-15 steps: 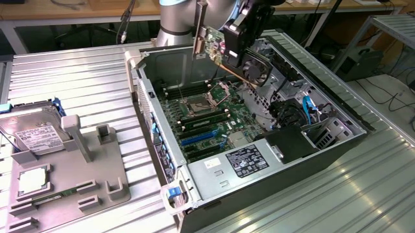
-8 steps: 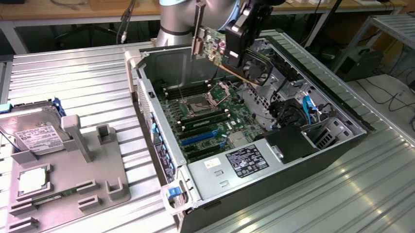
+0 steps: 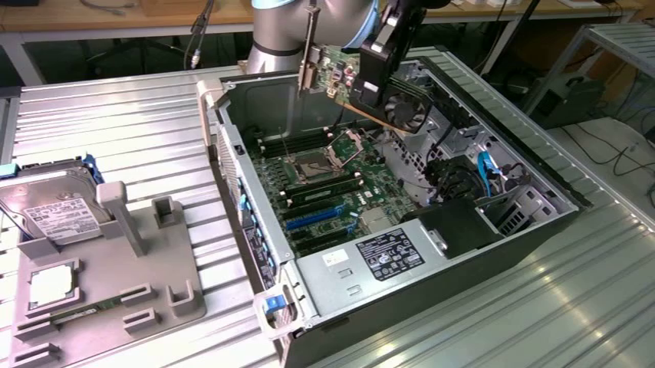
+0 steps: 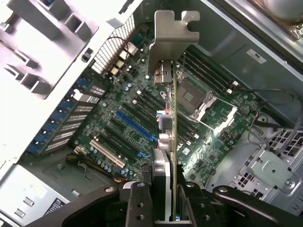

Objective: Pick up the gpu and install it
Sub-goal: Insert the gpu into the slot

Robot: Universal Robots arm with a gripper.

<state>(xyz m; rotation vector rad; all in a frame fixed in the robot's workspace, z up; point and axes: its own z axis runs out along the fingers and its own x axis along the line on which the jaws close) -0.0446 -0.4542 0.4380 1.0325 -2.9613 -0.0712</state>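
Note:
My gripper (image 3: 373, 73) is shut on the gpu (image 3: 353, 88) and holds it in the air above the open computer case (image 3: 532, 165). The card is a green board with a black fan cooler (image 3: 406, 109) and a silver bracket (image 3: 307, 73) at one end. In the wrist view the gpu (image 4: 173, 137) shows edge-on, clamped between the black fingers (image 4: 139, 205) of the gripper (image 4: 170, 205), its silver bracket (image 4: 173, 38) farthest from the camera. Below it lies the motherboard (image 4: 222, 118) with a long blue slot (image 4: 135, 125). The card hangs clear of the board.
The motherboard (image 3: 327, 188) lies flat in the case, with a power supply (image 3: 387, 257) at the near end and blue cables (image 3: 489, 170) at the exterior view's right. A grey fixture (image 3: 138, 253) holding a silver hard drive (image 3: 51, 211) stands at the exterior view's left on the ribbed metal table (image 3: 133, 115).

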